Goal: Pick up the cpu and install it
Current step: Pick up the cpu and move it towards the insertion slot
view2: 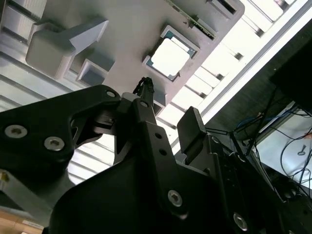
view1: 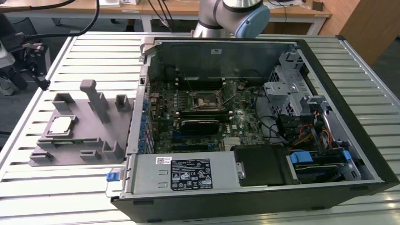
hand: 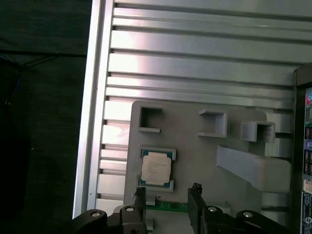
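Note:
The cpu (view1: 61,125) is a flat square chip with a shiny silver top. It lies in a recess of the grey fixture (view1: 93,133) on the slatted table, at the exterior view's left. In both wrist views my gripper (hand: 167,195) (view2: 168,117) hovers above the fixture, open, with nothing between its black fingers (hand: 195,195). The cpu (hand: 156,168) (view2: 169,57) lies just beyond the fingertips and is not touched. The black socket (view1: 208,101) on the motherboard sits inside the open computer case (view1: 350,154).
A green-edged memory stick (hand: 170,207) lies in the fixture beside the cpu. Grey posts (view1: 93,98) rise from the fixture. The arm's base (view1: 228,18) stands behind the case. Cables and a drive cage (view1: 293,93) crowd the case's right side.

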### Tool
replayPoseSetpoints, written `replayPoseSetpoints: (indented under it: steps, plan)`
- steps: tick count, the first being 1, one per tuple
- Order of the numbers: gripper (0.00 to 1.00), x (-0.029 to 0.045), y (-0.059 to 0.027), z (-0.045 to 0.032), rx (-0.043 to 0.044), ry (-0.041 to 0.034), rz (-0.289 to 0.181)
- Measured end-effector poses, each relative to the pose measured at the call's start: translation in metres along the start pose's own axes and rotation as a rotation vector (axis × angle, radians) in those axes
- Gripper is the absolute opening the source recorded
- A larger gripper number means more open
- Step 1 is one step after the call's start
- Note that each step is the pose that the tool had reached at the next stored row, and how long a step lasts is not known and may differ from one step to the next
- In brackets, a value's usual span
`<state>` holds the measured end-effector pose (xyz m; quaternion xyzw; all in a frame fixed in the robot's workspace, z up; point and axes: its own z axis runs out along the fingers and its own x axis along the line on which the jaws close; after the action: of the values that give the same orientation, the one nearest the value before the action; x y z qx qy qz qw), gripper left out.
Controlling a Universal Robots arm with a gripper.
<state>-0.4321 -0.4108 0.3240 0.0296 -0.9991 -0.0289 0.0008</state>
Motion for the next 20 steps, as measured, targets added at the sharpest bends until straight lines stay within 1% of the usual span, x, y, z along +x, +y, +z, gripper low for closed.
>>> replayPoseSetpoints:
  steps: [11, 14, 15, 17, 20]
  plan:
    - [0.47, 0.0001, -0.0015, 0.0048, 0.0021, 0.0011, -0.015]
    - [0.48, 0.0001, -0.0024, 0.0063, 0.0024, 0.0018, -0.027]
    - [0.55, 0.0001, -0.0027, 0.0070, 0.0023, 0.0023, -0.035]
    - [0.55, 0.0002, -0.0034, 0.0097, 0.0022, 0.0030, -0.046]
    - [0.55, 0.0004, -0.0042, 0.0149, 0.0023, 0.0035, -0.046]
